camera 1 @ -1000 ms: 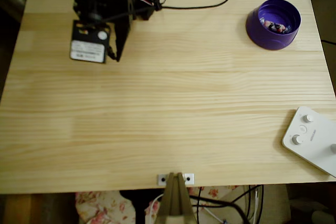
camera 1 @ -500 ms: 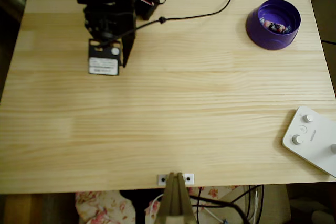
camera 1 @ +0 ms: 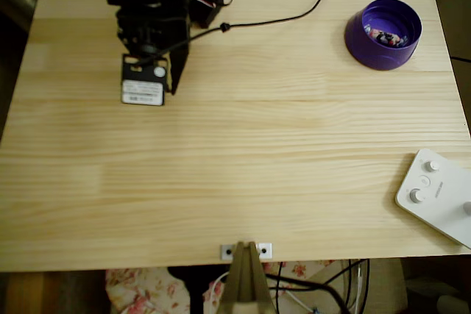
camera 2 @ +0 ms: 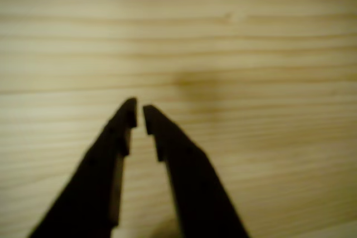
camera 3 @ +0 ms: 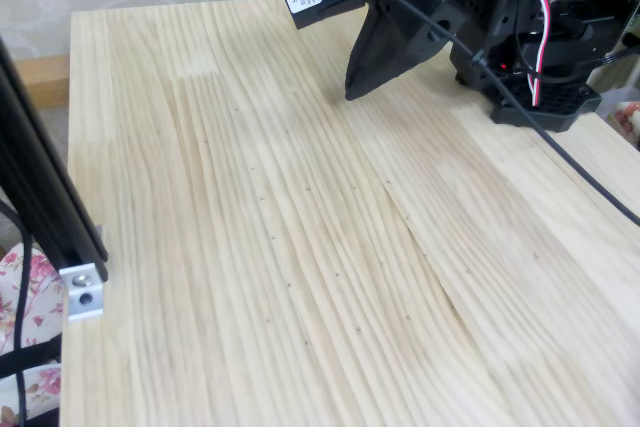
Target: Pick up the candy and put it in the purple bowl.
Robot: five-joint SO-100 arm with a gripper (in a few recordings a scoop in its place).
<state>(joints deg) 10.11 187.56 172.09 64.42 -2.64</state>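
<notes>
The purple bowl (camera 1: 366, 51) stands at the table's far right corner in the overhead view. Inside it lies the candy (camera 1: 385, 36), a pale speckled wrapped sweet. My black gripper (camera 1: 174, 90) hangs over the far left part of the table, far from the bowl. Its tips point down at bare wood. In the wrist view the gripper (camera 2: 139, 113) is shut with just a sliver of gap at the tips and nothing between them. The fixed view shows the gripper (camera 3: 351, 94) just above the wood near the arm's base (camera 3: 545, 97).
A white device with knobs (camera 1: 439, 196) lies at the near right edge. A black cable (camera 1: 294, 11) runs across the far side of the table. A metal bracket (camera 1: 246, 251) sits at the near edge, and a black post (camera 3: 40, 187) rises at the left.
The arm came down a little a second ago. It has held nearly still over the last half second.
</notes>
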